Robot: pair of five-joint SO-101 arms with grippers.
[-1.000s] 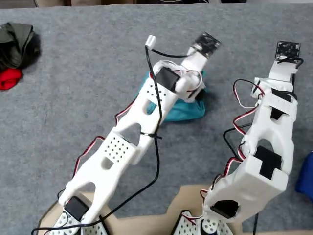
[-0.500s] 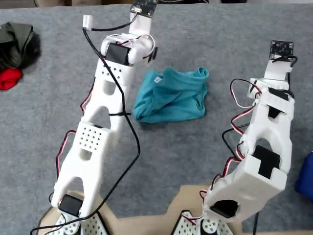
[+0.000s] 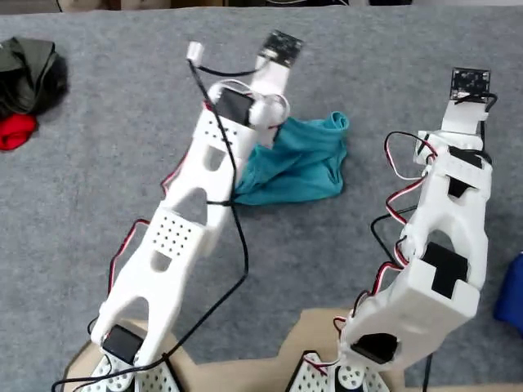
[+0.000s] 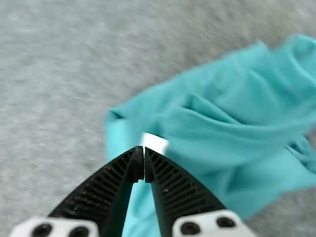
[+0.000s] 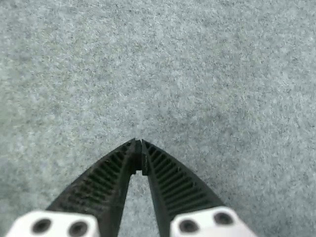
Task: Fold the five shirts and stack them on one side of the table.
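You're looking down on a grey, carpet-like surface (image 3: 106, 188) w/ two white arms side by side. A teal shirt (image 3: 306, 159) is lying crumpled, not folded, around mid-surface toward the far side, btwn the two arms. Your left arm (image 3: 196, 212) is slanting from the near edge up to the shirt, its wrist covering the shirt's left edge in the high view. In the left wrist view your left end effector (image 4: 143, 160) is hanging over that edge w/ its black ribbed fingers (image 4: 168, 187) pressed together and nothing btwn them, tips just beside a small white tag (image 4: 156, 143) on the cloth; whether the tips are touching the cloth, you can't tell. Beyond the tips the shirt is bunching into soft folds. Your right arm (image 3: 445, 237) is standing to the right of the shirt, apart from it. Your right end effector (image 5: 138, 153) is pointing at bare grey surface, fingers together, gripping nothing. At the far-left corner a dark olive garment (image 3: 29, 73) is sitting in a heap w/ a red garment (image 3: 16, 131) just beside it. A blue cloth (image 3: 512, 294) is peeking in at the right edge, near side.
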